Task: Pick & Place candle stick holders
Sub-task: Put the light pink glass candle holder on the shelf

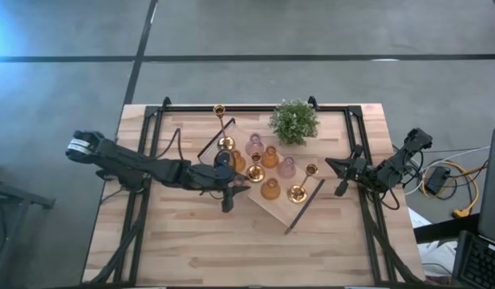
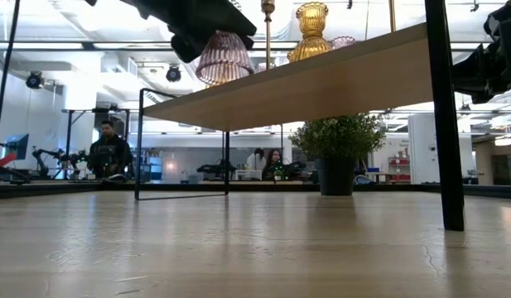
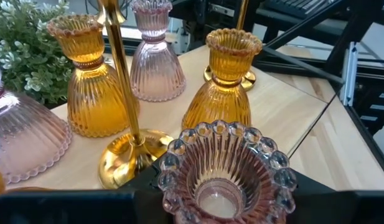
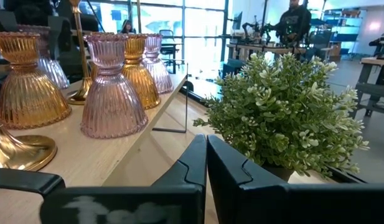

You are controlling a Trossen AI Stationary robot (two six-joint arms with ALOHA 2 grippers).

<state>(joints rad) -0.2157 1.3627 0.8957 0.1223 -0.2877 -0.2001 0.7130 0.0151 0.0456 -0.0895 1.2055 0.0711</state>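
My left gripper [image 1: 224, 178] has its fingers clamped on a pink holder [image 3: 226, 171], lifted clear beside the wooden tray [image 1: 273, 205] where the other holders [image 1: 269, 156] stand; my right gripper [image 1: 341, 173] waits near the plant [image 1: 294, 120], fingers together

robotics lab, workbenches [image 2: 238, 170], other arms [image 2: 52, 156]
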